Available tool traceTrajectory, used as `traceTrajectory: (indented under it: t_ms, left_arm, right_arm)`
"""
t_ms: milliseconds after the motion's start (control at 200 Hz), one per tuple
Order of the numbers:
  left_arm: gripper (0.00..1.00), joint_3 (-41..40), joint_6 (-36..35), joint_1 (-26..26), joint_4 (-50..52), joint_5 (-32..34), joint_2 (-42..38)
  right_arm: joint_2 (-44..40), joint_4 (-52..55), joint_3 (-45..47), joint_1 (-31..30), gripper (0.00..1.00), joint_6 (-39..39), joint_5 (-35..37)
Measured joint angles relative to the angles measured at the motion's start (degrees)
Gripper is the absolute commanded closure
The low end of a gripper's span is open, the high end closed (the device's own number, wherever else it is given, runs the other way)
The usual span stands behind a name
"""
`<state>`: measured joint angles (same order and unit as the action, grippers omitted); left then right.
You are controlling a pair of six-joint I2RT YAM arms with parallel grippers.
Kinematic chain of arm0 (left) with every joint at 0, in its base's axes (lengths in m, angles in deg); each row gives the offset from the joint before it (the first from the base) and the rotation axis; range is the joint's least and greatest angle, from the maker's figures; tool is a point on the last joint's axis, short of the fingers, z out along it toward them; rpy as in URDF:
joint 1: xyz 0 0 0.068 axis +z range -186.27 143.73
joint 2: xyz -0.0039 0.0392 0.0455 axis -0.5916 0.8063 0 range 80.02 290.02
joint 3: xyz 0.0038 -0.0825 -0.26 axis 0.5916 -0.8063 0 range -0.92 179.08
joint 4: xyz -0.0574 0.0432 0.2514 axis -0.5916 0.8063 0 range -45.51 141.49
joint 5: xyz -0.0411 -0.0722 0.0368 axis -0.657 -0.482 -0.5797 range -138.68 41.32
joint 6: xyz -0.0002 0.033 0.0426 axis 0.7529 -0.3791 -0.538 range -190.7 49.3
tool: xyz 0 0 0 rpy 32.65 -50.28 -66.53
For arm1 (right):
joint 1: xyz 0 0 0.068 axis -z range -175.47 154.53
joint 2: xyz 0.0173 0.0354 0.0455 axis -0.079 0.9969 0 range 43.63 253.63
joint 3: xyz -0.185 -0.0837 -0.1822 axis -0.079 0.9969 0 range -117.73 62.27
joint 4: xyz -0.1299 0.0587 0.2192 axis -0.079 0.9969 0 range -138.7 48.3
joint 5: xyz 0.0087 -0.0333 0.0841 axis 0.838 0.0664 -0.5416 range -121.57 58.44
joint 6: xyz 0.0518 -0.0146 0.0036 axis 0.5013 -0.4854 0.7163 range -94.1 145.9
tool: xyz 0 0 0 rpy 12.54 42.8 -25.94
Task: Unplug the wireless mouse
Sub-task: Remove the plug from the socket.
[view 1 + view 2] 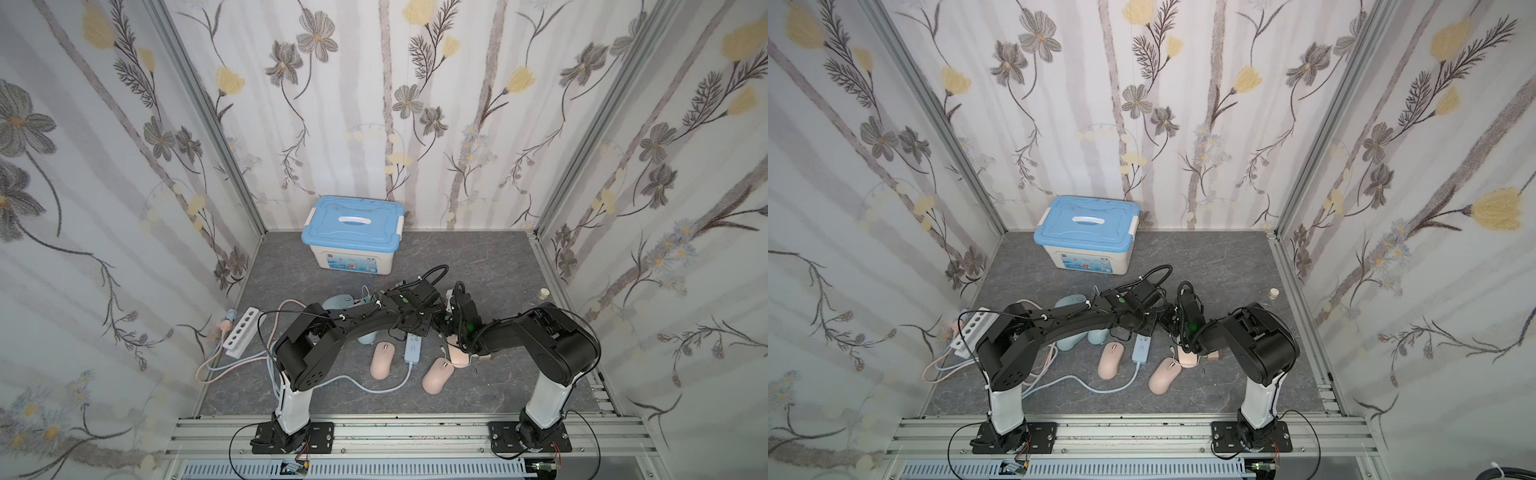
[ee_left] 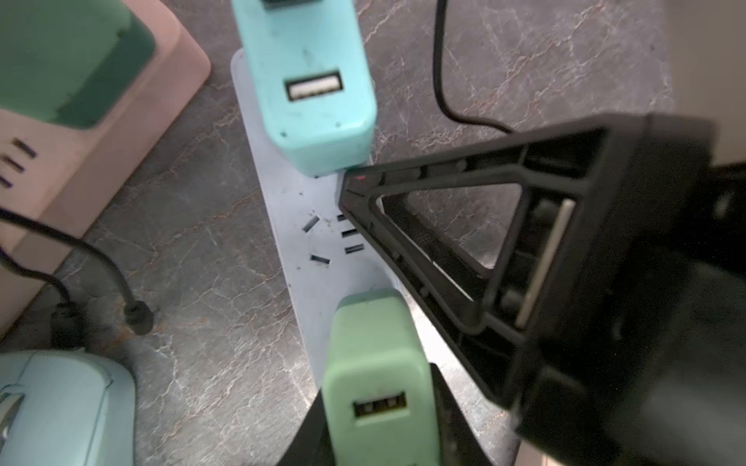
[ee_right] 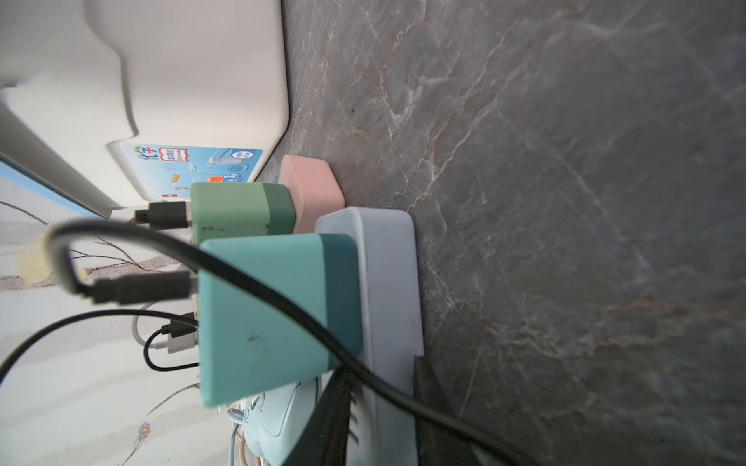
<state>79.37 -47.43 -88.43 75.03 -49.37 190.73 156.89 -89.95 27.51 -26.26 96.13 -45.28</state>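
You've got both arms folded in over the middle of the grey surface [image 1: 498, 266], wrists almost meeting in both top views. The left end effector [image 2: 377, 379] is pinching the green charger [image 2: 375, 335], which stands in the pale power strip [image 2: 300, 242]. A black finger sits against each side of the charger, and its USB port is empty. The right end effector [image 3: 379, 371] is down at the same strip, just beside the teal charger [image 3: 274, 314]. One finger sits on each side of the strip's edge with only a narrow gap, but you cannot tell whether it really clamps the strip. In the right wrist view the teal charger carries black plugs and a white one. The wireless mouse [image 2: 60, 407], pale blue, lies on the surface near the strip, apart from both end effectors. A black cable [image 2: 62, 322] reaches its front end; where that cable starts can't be traced. A pink power strip [image 2: 133, 113] with a darker green charger [image 3: 242, 210] lies just beside the pale one. The top views also show pink mice [image 1: 381, 359] in front of the arms and a blue-lidded storage box [image 1: 353, 224] at the back wall.
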Motion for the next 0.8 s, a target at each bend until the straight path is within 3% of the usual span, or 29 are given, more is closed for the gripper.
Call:
traceTrajectory:
  t_ms: [130, 250, 460, 579, 689, 799]
  left_arm:
    - [1.0, 6.8, 1.3, 0.5, 7.2, -2.0, 3.7]
    - [1.0, 8.1, 2.3, 1.2, 8.9, -4.1, 4.9]
    - [1.0, -3.6, 1.4, 0.6, -2.4, -1.5, -1.9]
    - [1.0, -4.9, 0.3, 0.5, -4.2, -1.0, -2.7]
    - [1.0, -0.9, 0.7, 0.7, -0.2, -1.8, -0.3]
    - [1.0, 8.1, 2.0, 1.7, 9.6, -5.4, 4.9]
  right_arm:
    - [-0.1, 0.0, 0.0, 0.0, 0.74, 0.0, 0.4]
    - [-0.2, 0.2, 0.1, -0.2, 0.74, 0.0, 0.7]
    - [-0.3, 0.5, 0.2, -0.6, 0.74, 0.4, 0.2]
    - [-0.2, 0.4, 0.1, -0.6, 0.74, 0.4, 0.1]
    - [-0.2, 0.4, 0.1, -0.7, 0.74, 0.4, 0.4]
    - [-0.3, 0.5, 0.1, -0.8, 0.73, 0.4, 0.6]
